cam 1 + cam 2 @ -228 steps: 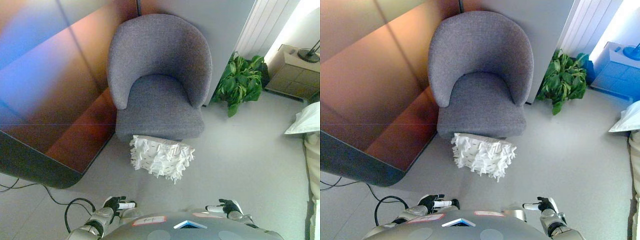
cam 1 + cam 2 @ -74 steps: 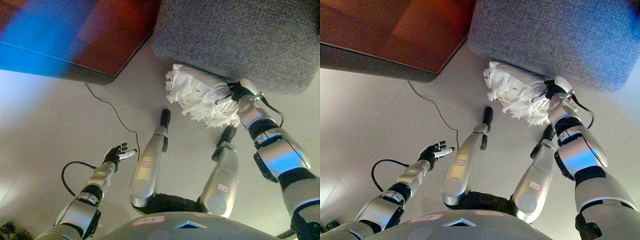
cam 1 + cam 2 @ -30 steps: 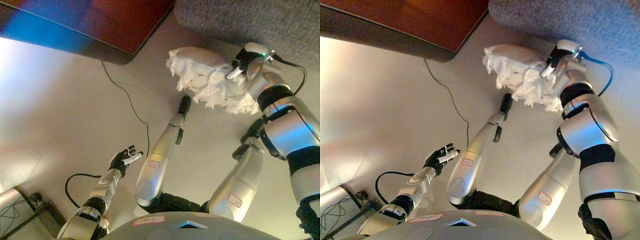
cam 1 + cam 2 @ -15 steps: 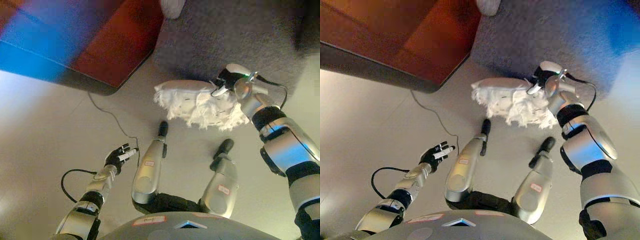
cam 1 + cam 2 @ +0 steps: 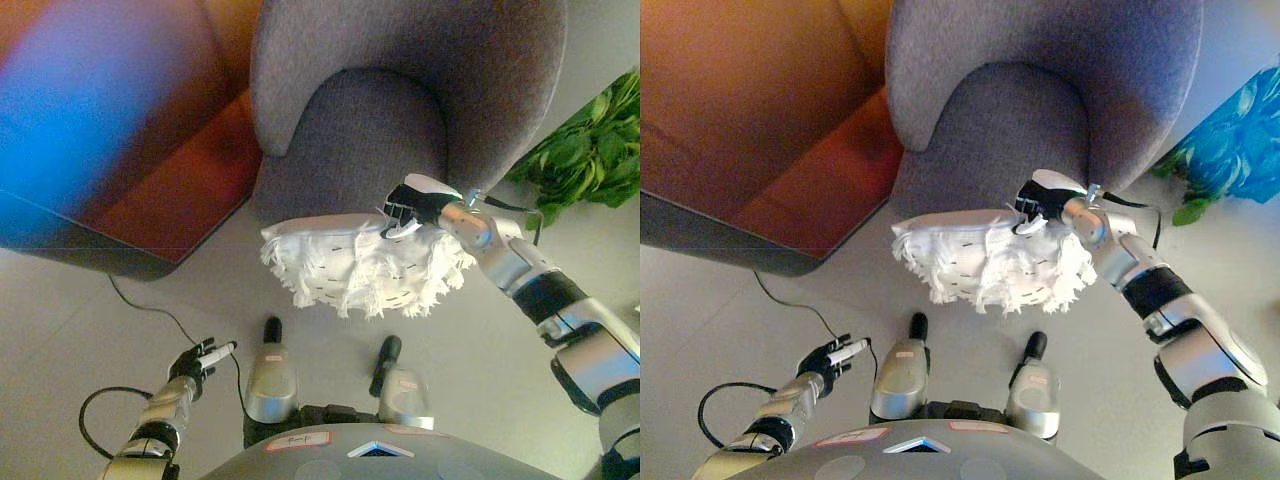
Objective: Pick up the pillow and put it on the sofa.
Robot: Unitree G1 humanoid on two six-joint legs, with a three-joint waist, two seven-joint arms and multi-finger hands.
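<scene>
A white fringed pillow [image 5: 360,262] hangs in the air in front of the grey armchair's seat [image 5: 360,140]. My right hand [image 5: 415,205] is shut on the pillow's top right edge and holds it clear of the floor; it also shows in the right eye view [image 5: 1040,205]. The pillow's fringe droops below it. My left hand [image 5: 198,359] hangs low at the lower left, fingers relaxed, holding nothing.
A dark wooden panel [image 5: 130,150] stands to the left of the armchair. A green leafy plant [image 5: 590,150] stands at the right by the chair. Grey floor [image 5: 480,330] lies in front of the chair.
The camera has tilted up, so more of the armchair now shows. My right hand has lifted the pillow higher, to the front edge of the seat. The left hand stays low.
</scene>
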